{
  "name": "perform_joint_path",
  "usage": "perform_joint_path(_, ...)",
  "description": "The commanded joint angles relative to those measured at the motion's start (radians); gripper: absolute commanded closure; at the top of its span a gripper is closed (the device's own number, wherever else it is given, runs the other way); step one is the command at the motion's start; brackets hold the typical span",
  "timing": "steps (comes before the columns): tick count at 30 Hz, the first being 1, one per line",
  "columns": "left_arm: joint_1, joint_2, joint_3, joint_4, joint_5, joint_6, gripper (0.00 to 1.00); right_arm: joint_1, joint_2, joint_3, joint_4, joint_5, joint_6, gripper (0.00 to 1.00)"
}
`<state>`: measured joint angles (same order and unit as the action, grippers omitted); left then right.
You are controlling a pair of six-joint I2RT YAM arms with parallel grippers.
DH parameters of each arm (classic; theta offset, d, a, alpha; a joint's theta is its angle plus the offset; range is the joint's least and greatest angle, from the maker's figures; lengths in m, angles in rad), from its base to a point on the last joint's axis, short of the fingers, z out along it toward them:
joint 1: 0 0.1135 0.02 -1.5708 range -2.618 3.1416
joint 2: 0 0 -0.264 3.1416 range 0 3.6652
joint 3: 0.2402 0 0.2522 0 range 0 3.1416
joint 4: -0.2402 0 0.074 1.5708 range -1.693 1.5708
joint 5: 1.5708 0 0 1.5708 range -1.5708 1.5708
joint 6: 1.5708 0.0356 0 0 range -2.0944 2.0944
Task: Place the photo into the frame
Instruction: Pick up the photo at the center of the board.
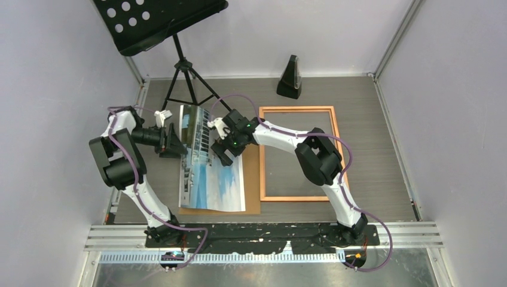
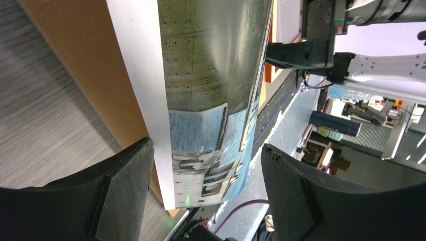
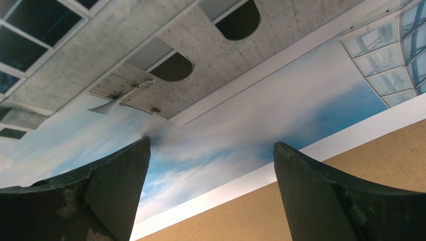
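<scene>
Left arm is folded at the elbow, forearm level. The left pincer (image 2: 206,150) has its jaws apart and aims sideways at the photo (image 1: 221,179), whose white-bordered edge stands just ahead of the fingertips, curved and unclamped. Right arm stretches across from its base with the right pincer (image 3: 211,145) pointing down, jaws wide apart over the photo's sky, the print's border and the brown backing board (image 1: 252,191) just below; contact cannot be judged. Behind that wrist, the frame (image 1: 299,109) lies flat on the counter (image 1: 359,107) beside the board, with bare surface beyond its outer rail.
</scene>
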<state>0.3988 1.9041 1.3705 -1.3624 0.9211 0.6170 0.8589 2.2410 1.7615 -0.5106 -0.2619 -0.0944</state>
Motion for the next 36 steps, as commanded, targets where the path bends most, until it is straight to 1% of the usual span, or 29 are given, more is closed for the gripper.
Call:
perform_joint_path(1, -0.039, -0.051, 0.031, -0.043, 0.1, 0.056, 0.24, -0.007, 0.032, -0.037, -0.016, -0.034, 0.026, 0.0)
perform_joint_path(13, -0.075, -0.133, 0.045, -0.163, 0.163, 0.226, 0.21, -0.046, 0.051, -0.04, -0.011, -0.064, 0.052, 0.0)
perform_joint_path(21, -0.131, -0.172, 0.001, -0.137, 0.168, 0.228, 0.2, -0.05, 0.053, -0.039, -0.01, -0.065, 0.066, 0.0)
perform_joint_path(25, -0.135, -0.191, -0.008, -0.126, 0.186, 0.224, 0.2, -0.055, 0.051, -0.044, -0.01, -0.074, 0.073, 0.0)
perform_joint_path(36, -0.156, -0.216, 0.004, -0.215, 0.304, 0.294, 0.19, -0.068, 0.061, -0.043, -0.006, -0.107, 0.094, 0.0)
